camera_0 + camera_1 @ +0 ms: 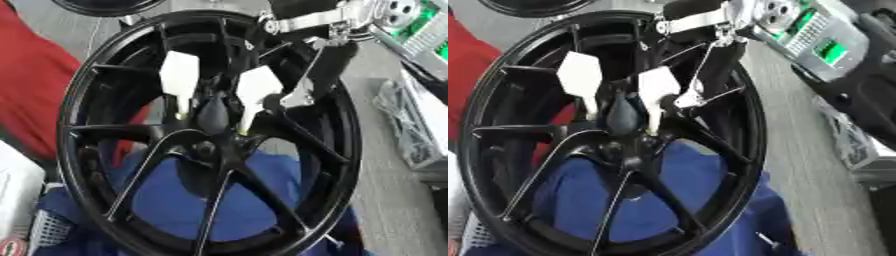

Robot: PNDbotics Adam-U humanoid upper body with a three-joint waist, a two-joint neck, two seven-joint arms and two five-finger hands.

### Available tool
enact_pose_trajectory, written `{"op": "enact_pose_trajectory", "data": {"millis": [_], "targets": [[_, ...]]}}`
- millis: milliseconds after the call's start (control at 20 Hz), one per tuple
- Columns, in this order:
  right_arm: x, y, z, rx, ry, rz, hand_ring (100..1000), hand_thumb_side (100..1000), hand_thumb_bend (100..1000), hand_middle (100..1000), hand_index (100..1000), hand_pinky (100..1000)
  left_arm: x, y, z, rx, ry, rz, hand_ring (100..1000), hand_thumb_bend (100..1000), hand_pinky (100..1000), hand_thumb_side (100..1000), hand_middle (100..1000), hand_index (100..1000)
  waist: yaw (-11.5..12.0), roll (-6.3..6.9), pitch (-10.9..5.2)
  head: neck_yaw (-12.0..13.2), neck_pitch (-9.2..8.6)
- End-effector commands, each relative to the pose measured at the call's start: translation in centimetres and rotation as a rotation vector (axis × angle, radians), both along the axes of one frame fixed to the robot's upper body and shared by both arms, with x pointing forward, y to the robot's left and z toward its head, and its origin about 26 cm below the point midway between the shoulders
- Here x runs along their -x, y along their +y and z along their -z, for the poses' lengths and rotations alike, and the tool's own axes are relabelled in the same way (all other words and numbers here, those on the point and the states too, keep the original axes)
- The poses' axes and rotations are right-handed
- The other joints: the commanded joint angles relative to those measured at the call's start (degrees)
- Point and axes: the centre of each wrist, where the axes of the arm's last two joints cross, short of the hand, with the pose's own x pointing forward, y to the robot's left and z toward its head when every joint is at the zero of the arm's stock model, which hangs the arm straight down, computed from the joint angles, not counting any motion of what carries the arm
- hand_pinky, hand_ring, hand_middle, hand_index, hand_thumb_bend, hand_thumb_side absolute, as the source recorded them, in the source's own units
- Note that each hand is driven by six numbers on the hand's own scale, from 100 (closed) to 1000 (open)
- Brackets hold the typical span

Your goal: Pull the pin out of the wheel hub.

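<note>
Both views are evenly and fairly brightly lit, with no hard shadows on the grey floor. Soft, pale glints run along the spokes and rim of the glossy black alloy wheel, the light seeming to fall from above. The 2 white angular tabs near the hub are nearly blown out. Everything is softly blurred; edges smear, most of all on the silver-and-black robot hand and the green-lit grey device at the upper right. The blue cloth shows little texture.
</note>
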Motion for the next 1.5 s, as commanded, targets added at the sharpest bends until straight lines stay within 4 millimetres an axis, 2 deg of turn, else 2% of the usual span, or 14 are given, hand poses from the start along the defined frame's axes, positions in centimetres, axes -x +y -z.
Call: {"op": "enact_pose_trajectory", "data": {"millis": [50,350,600,900,1100,1350,1450,1500], "targets": [[0.9,0.0,-2.0,-0.066,-0.053,-0.019,649,192,100,339,447,830,0.5,0.3,-1.4,-0.028,-0.028,-0.01,839,455,786,808,861,867,0.04,0.29,-1.35,-0.03,0.11],[1.5,-1.0,-4.8,-0.208,-0.073,0.0,625,169,100,313,422,822,0.6,0.6,-1.4,-0.034,-0.025,-0.021,840,453,787,807,861,868,-0.55,0.21,-1.97,0.5,0.76],[2.4,-3.8,-7.7,-0.372,-0.143,0.052,625,154,100,305,414,828,0.8,1.0,-1.2,-0.035,-0.021,-0.039,840,451,787,807,861,868,-1.37,0.23,-2.34,1.17,1.52],[3.3,-10.1,-9.3,-0.563,-0.233,0.191,621,129,100,300,409,828,1.1,1.6,-1.1,-0.03,-0.024,-0.06,840,449,788,807,861,868,-2.0,0.53,-2.31,1.94,1.97],[3.7,-15.6,-9.2,-0.666,-0.281,0.36,618,122,100,307,415,827,1.4,2.1,-1.0,-0.03,-0.028,-0.083,839,447,788,806,860,868,-2.85,0.93,-2.02,2.95,1.97],[3.6,-22.4,-6.8,-0.777,-0.34,0.629,621,122,100,325,432,826,1.9,2.9,-0.7,-0.02,-0.031,-0.116,839,446,788,807,860,868,-4.23,1.46,-1.61,4.5,1.95],[3.7,-25.1,-5.3,-0.81,-0.367,0.736,639,157,100,363,467,825,2.0,3.1,-0.7,-0.018,-0.033,-0.124,839,445,788,807,860,869,-4.49,1.69,-1.46,4.98,1.77],[3.9,-26.5,-4.5,-0.822,-0.384,0.787,689,175,100,445,544,833,2.0,3.2,-0.6,-0.017,-0.034,-0.127,839,444,789,806,860,869,-4.55,1.79,-1.41,5.12,1.7]]}}
